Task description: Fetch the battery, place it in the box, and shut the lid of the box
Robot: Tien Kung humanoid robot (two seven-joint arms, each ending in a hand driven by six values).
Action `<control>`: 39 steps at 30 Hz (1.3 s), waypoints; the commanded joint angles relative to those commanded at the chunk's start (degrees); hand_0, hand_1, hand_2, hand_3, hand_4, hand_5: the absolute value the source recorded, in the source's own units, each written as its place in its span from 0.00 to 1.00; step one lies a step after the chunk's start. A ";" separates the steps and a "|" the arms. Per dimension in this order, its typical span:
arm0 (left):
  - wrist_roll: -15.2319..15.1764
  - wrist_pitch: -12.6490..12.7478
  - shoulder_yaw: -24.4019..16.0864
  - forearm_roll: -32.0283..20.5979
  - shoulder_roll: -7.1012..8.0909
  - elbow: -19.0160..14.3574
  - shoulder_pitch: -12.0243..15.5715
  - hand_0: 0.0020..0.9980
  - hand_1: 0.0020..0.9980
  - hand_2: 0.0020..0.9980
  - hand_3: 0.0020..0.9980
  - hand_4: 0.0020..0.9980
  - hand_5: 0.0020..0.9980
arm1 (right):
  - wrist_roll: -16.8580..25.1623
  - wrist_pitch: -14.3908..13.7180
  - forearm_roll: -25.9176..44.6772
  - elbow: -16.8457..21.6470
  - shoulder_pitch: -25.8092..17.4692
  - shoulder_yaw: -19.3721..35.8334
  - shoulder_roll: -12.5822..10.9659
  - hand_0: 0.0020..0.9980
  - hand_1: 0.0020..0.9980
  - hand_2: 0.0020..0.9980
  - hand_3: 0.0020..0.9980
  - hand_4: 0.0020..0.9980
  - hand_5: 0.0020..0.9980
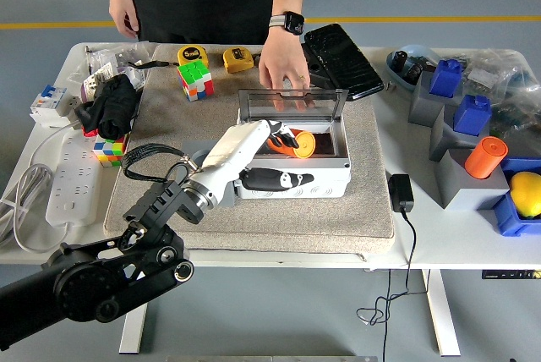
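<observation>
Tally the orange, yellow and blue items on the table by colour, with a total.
Orange: 2, the battery in the box and the cylinder at right.
Yellow: 3, two tape measures and a ball.
Blue: 3, two blocks and a bin.
Total: 8

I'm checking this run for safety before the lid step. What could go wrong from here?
1. The person's hand rests on the raised lid; closing it now might pinch those fingers.
2. The left hand reaches into the box at the orange battery, so a dropping lid could strike it.
3. The thumb lies over the box's front wall and may snag when pulling out.
</observation>
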 joint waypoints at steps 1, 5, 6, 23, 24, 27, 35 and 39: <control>-0.65 0.13 1.03 -1.12 -1.73 1.07 -1.23 0.43 0.56 0.55 0.51 1.00 0.46 | 0.08 -0.01 0.03 0.06 0.06 -0.16 -0.01 0.61 0.63 0.62 0.57 0.98 0.56; -1.73 -0.05 3.20 -3.35 -5.26 2.75 -3.57 0.43 0.56 0.55 0.51 1.00 0.46 | 0.28 -0.15 0.05 0.26 0.30 -0.47 0.00 0.61 0.63 0.62 0.57 0.98 0.56; -1.84 -0.10 3.53 -3.60 -5.89 2.81 -4.01 0.43 0.56 0.55 0.51 1.00 0.46 | 0.30 -0.19 0.04 0.30 0.36 -0.50 -0.01 0.61 0.63 0.62 0.57 0.98 0.56; -0.76 -1.10 -5.28 -0.68 -6.92 4.35 -8.79 0.79 0.80 0.76 0.72 0.99 0.47 | 0.30 -0.38 0.20 0.42 0.36 -0.82 -0.17 0.61 0.63 0.62 0.57 0.98 0.56; -0.34 -1.37 -5.90 -0.10 -6.79 4.79 -8.88 0.79 0.80 0.76 0.72 0.99 0.47 | 0.35 -0.39 0.23 0.43 0.35 -0.84 -0.16 0.61 0.63 0.62 0.57 0.98 0.56; 0.74 -1.96 -7.09 1.40 -6.41 5.98 -9.14 0.82 0.83 0.79 0.77 0.99 0.47 | 0.31 -0.30 0.32 0.36 0.29 -0.95 -0.11 0.61 0.63 0.62 0.57 0.98 0.56; 7.31 -6.94 -8.16 5.04 -4.67 7.15 -9.24 0.80 0.81 0.78 0.78 0.99 0.47 | 0.32 -0.26 0.27 0.37 0.28 -0.75 -0.19 0.61 0.63 0.62 0.57 0.98 0.56; 10.80 -10.63 -7.97 5.69 -3.77 5.58 -8.85 0.71 0.73 0.72 0.75 1.00 0.49 | 0.30 -0.20 0.17 0.37 0.25 -0.55 -0.16 0.61 0.63 0.62 0.57 0.98 0.56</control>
